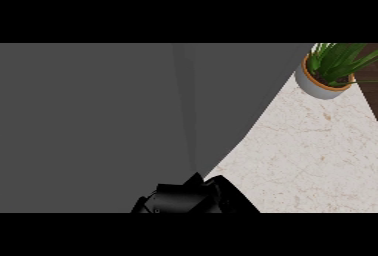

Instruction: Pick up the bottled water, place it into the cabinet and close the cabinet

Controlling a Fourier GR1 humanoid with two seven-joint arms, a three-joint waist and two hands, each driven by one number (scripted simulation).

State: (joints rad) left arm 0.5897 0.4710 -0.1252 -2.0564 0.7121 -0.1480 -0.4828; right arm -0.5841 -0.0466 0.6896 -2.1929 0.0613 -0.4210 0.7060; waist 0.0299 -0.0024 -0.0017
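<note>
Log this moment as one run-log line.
view: head | cabinet: grey panel fills most of frame | bottled water: not visible | hand: black, low centre, side and fingers unclear | potted plant: top right on marble counter

Cabinet [111, 115]: one, a large plain grey surface filling the left and centre of the view; a faint vertical line runs down it.
Hand [184, 197]: one black hand shows at the lower edge, below the grey surface; which of the two it is cannot be told.
Plant [338, 60]: one, green and long-leaved, at the upper right corner.
Pot [319, 86]: one, grey with an orange rim, holding the plant.
Counter [310, 155]: one, pale marbled, visible on the right.
Dark wood strip [367, 87]: one, at the right edge beside the pot.
Bottles: zero in view.
</note>
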